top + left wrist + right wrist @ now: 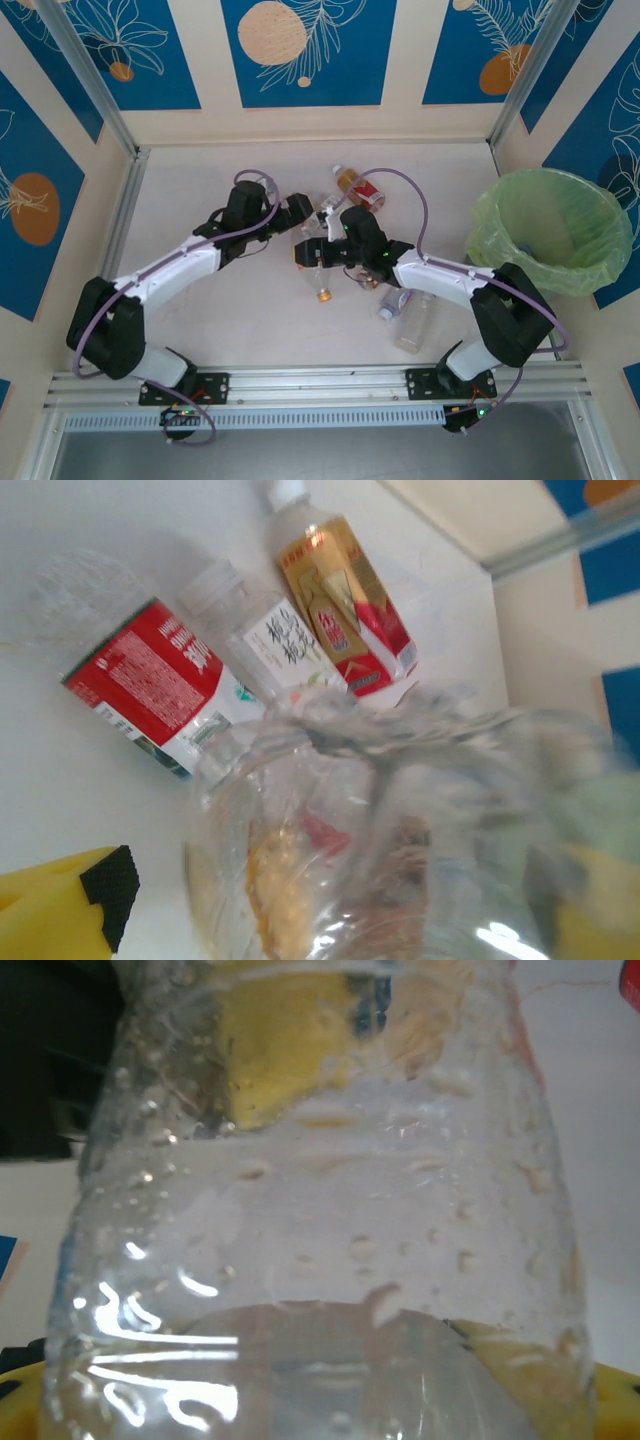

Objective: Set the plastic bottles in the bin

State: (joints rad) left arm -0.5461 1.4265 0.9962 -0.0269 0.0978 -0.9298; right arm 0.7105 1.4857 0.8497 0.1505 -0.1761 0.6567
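A crumpled clear bottle with an orange cap hangs between my two grippers near the middle of the table. My right gripper is shut on it, and the bottle's wet clear wall stands right in front of the right wrist camera, over the yellow fingers. My left gripper stands open, its yellow fingers wide apart on either side of the same bottle. Beyond it lie a red-label bottle, a white-label bottle and an orange-label bottle. The bin, lined in light green, stands at the right.
Two more clear bottles lie close to the right arm's forearm, with a small brown cap beside them. The orange-label bottle lies behind the grippers. Walls close the table at the back and on both sides.
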